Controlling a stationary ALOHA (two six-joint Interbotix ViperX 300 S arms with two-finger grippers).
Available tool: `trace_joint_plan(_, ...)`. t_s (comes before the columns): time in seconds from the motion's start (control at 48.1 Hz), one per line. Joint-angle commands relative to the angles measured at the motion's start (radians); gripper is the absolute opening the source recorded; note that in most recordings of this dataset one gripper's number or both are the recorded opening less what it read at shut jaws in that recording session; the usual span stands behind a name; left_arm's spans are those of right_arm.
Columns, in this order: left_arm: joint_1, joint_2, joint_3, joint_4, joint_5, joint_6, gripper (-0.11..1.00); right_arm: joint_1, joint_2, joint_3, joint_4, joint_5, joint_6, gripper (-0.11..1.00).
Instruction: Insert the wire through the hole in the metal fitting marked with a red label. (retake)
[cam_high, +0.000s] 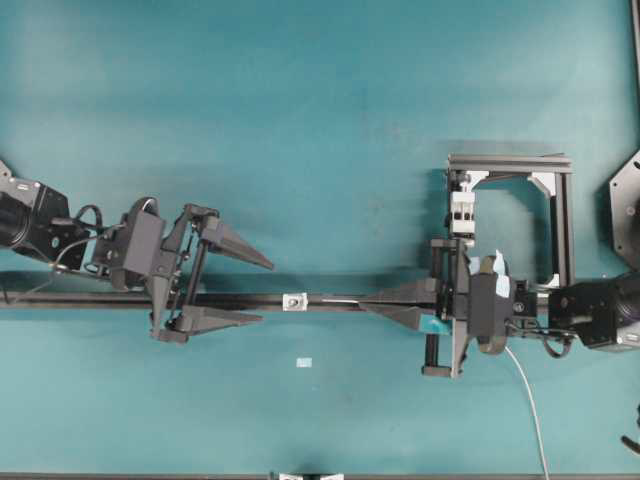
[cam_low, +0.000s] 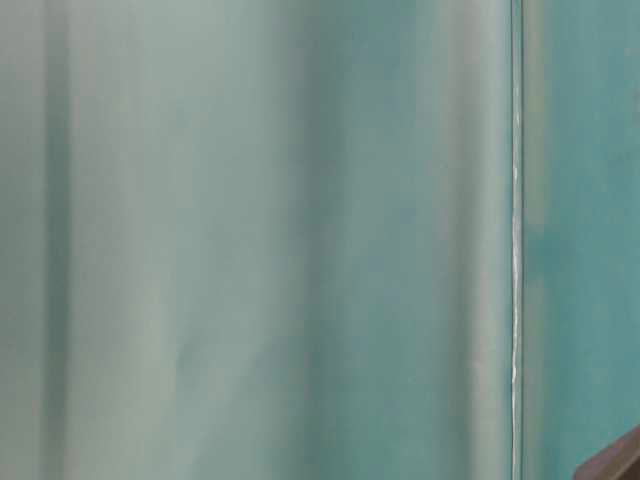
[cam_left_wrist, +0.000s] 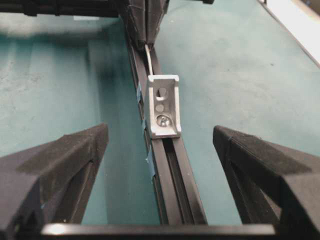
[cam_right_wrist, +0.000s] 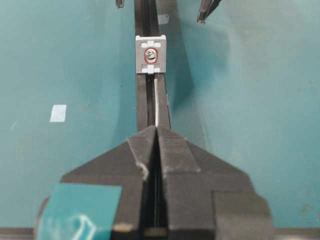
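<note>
The wire (cam_right_wrist: 157, 102) runs straight out from the pinched tips of the right gripper (cam_right_wrist: 156, 131) along the top of the black rail (cam_right_wrist: 145, 112), its free tip just short of the metal fitting (cam_right_wrist: 151, 54). That fitting, a small silvery bracket with a red ring around the hole (cam_right_wrist: 150, 55), sits bolted on the rail near the middle of the teal table (cam_high: 300, 120). The right gripper's 2 fingers are pressed together on the wire. Beyond the fitting, the left gripper (cam_high: 255, 290) is spread wide, 1 finger on each side of the rail, holding nothing. A pale sticker scrap (cam_high: 304, 362) lies on the table toward its near edge.
</note>
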Motion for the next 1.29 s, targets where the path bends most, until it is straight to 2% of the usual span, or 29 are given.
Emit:
trace_joint_plan(0.0,-0.006,-0.011,-0.014,0.002,0.005,-0.002,0.57,0.003,-0.014,-0.012,0.002,-0.009,0.002,0.02)
trace_joint_plan(1.269,-0.006,-0.011,-0.017,0.002,0.014,-0.002,0.57,-0.023,0.04,-0.075,0.002,-0.009,-0.008,0.02)
